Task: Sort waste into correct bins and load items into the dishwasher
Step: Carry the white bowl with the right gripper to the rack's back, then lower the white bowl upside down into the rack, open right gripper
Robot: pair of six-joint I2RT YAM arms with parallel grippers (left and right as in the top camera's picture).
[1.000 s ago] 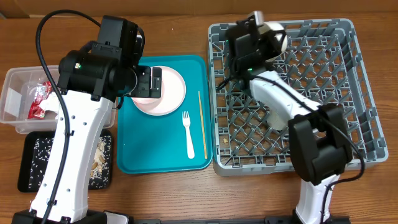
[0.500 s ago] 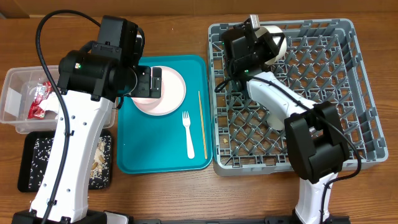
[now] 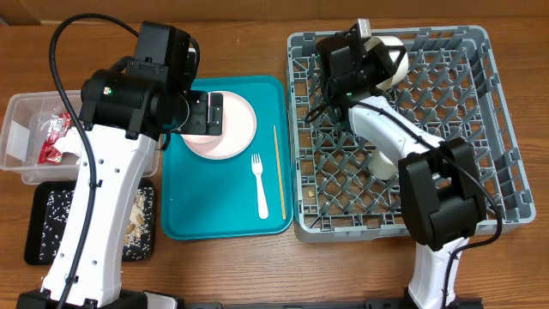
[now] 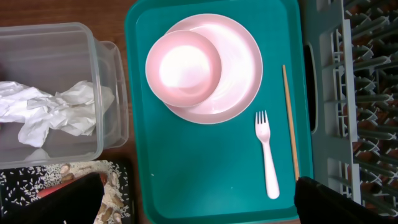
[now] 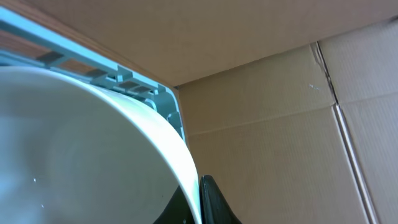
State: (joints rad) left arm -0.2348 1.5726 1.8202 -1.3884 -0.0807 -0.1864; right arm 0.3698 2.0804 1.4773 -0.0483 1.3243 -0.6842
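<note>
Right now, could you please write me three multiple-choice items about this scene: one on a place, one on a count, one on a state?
1. Where does the white fork lie?
A) on the teal tray
B) in the grey rack
C) in the clear tub
2. How many utensils lie on that tray?
A) one
B) two
C) four
3. What are the right fingers doing?
A) spread wide, empty
B) shut on a whitish bowl
C) shut on a cup
Answers: 1 A, the fork lies on the tray, below the pink plate; 2 B, only the fork and the chopstick; 3 B, the bowl's rim sits against a finger.
</note>
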